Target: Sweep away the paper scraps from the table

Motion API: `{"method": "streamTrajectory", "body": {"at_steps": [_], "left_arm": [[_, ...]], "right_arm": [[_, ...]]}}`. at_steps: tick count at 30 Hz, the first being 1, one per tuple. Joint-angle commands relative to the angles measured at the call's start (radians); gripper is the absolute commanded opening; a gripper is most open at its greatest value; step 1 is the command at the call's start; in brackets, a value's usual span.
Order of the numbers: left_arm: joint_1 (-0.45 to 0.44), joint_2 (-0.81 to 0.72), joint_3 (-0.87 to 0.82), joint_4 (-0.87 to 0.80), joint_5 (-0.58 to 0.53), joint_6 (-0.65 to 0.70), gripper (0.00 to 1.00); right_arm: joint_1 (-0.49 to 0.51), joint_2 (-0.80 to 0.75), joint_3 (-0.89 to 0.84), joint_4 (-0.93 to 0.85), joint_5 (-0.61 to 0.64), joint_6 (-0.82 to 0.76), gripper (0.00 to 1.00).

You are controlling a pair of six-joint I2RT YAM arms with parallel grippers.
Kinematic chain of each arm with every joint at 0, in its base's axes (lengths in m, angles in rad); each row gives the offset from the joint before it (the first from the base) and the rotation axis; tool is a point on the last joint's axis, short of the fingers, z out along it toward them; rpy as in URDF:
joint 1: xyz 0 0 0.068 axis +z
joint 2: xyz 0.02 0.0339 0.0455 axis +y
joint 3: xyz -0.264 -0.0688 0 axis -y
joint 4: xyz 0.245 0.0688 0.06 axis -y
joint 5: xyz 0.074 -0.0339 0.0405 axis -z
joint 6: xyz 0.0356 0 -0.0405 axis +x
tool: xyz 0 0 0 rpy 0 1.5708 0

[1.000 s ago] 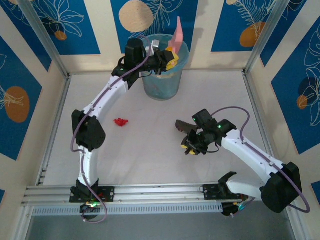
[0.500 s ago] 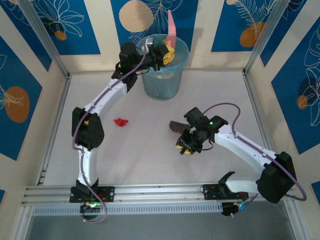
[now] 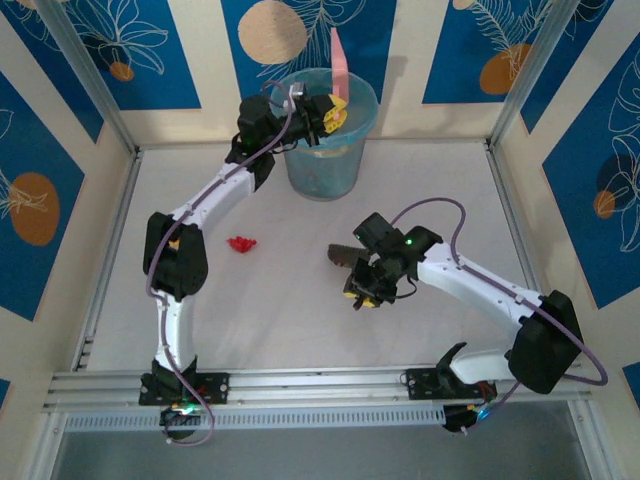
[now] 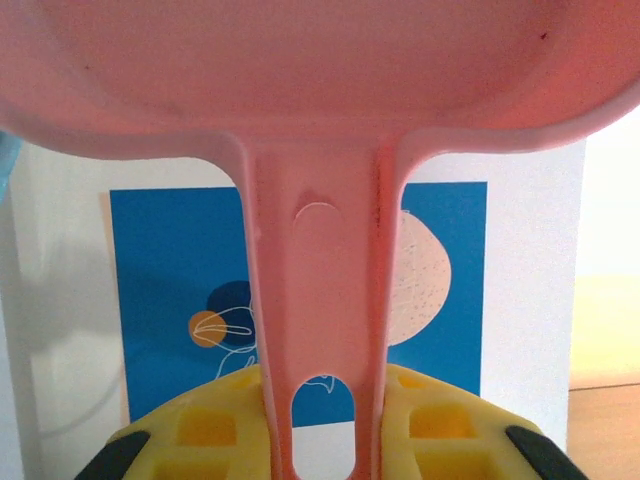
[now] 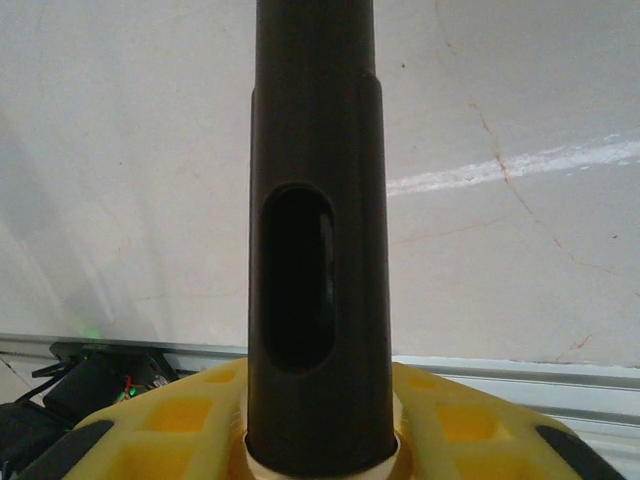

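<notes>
R gripper (image 3: 362,292) shifted left, clamped on brush (image 3: 340,257). L gripper (image 3: 335,110) grips dustpan (image 3: 340,62) upright over bin (image 3: 322,178), contents unclear; red scrap (image 3: 241,243) lies front-left of bin.

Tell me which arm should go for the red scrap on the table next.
Right, probably. The right gripper holds the dark brush, nearest the red scrap on the table; the left gripper is up at the blue bin, holding the pink dustpan.

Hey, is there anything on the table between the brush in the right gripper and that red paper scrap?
Nothing visible: bare table lies between the brush, held in the right gripper, and the red paper scrap.
</notes>
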Motion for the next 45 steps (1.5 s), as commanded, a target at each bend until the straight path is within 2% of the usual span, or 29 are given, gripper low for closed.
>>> {"method": "streamTrajectory", "body": {"at_steps": [1, 7, 15, 22, 27, 30, 35, 39, 42, 45], "left_arm": [[0.018, -0.020, -0.015, 0.120, -0.017, -0.042, 0.00], [0.020, -0.003, -0.031, 0.209, -0.044, -0.116, 0.00], [0.022, -0.033, -0.027, 0.162, -0.016, -0.061, 0.00], [0.020, -0.112, -0.040, 0.053, 0.041, 0.083, 0.00], [0.020, -0.233, -0.144, 0.000, 0.079, 0.218, 0.00], [0.020, -0.345, -0.214, -0.146, 0.083, 0.407, 0.00], [0.020, -0.516, -0.272, -0.489, 0.034, 0.752, 0.00], [0.022, -0.606, -0.283, -0.702, -0.020, 0.929, 0.00], [0.025, -0.665, -0.281, -0.892, -0.113, 1.064, 0.00], [0.034, -0.722, -0.275, -1.110, -0.288, 1.186, 0.00]], "right_arm": [[0.014, 0.013, 0.028, -0.032, 0.000, -0.009, 0.00], [0.021, 0.014, 0.034, -0.038, 0.007, -0.009, 0.00], [0.033, 0.011, 0.046, -0.032, 0.022, -0.016, 0.00], [0.060, -0.009, 0.079, 0.009, 0.079, -0.057, 0.00], [0.102, -0.032, 0.104, 0.078, 0.135, -0.127, 0.00], [0.143, -0.048, 0.112, 0.142, 0.180, -0.193, 0.00], [0.186, -0.047, 0.151, 0.195, 0.259, -0.311, 0.00], [0.204, -0.018, 0.185, 0.249, 0.272, -0.417, 0.00], [0.211, 0.047, 0.241, 0.254, 0.263, -0.488, 0.00], [0.225, 0.135, 0.328, 0.249, 0.251, -0.557, 0.00]]}}
